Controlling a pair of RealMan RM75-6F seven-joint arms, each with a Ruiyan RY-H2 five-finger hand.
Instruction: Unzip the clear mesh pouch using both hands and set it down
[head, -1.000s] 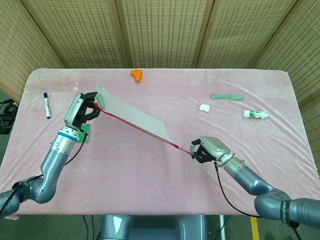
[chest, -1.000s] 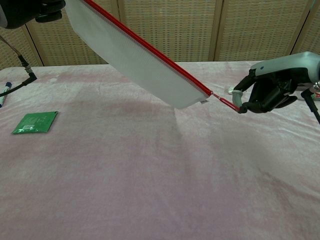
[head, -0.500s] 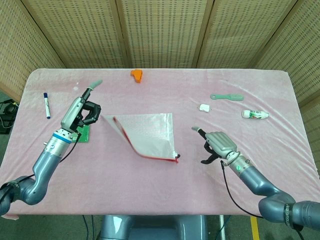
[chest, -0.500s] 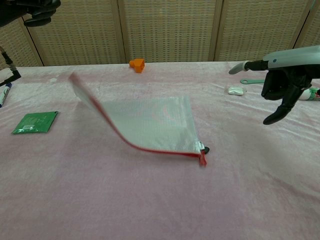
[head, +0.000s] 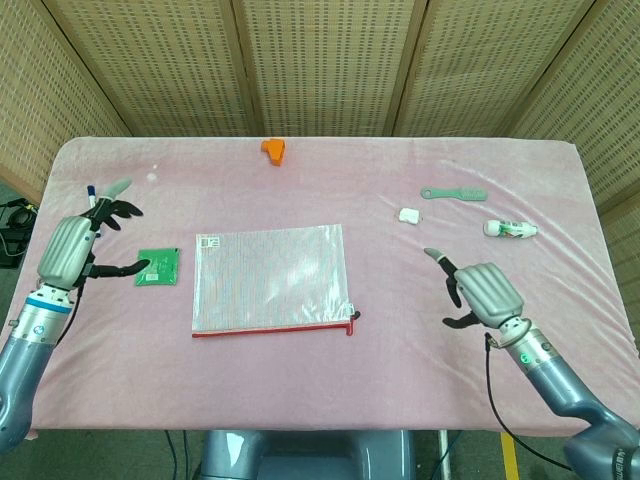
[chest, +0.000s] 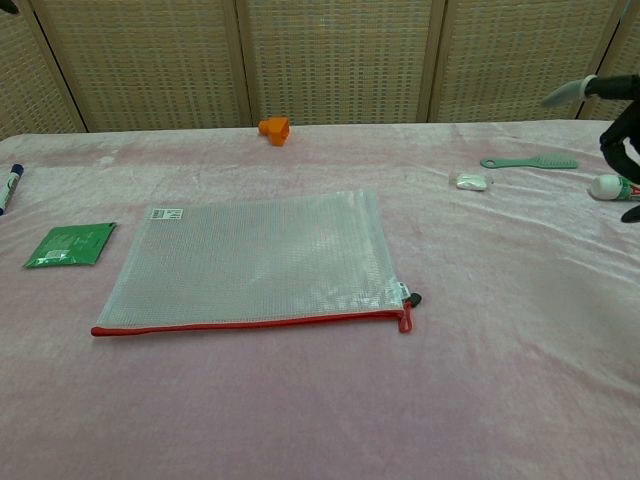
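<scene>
Clear mesh pouch (head: 272, 279) lies flat on the pink-covered table (head: 330, 370), approx. centre, red zip edge toward the robot. Zip pull (chest: 404, 318) sits at the pouch's near corner on the robot's right side; white label (chest: 164, 213) at the far corner on the left. Whether the zip is open or closed cannot be told.

Left hand (head: 72, 250): off the pouch, well apart, at the table's left edge. Fingers spread wide, holding nothing. Green packet (head: 158, 266) lies between this hand and the pouch, just beside the pouch's left edge.

Right hand (head: 484, 295): off the pouch, well apart, toward the near right of the table. Fingers spread wide, holding nothing. In chest view only part of it shows at the right frame edge.

Other items: blue-capped marker (chest: 10, 187) at far left; orange object (head: 273, 149) at far centre; green comb (head: 455, 193), small white item (head: 407, 214) and small tube (head: 510, 229) at far right.
</scene>
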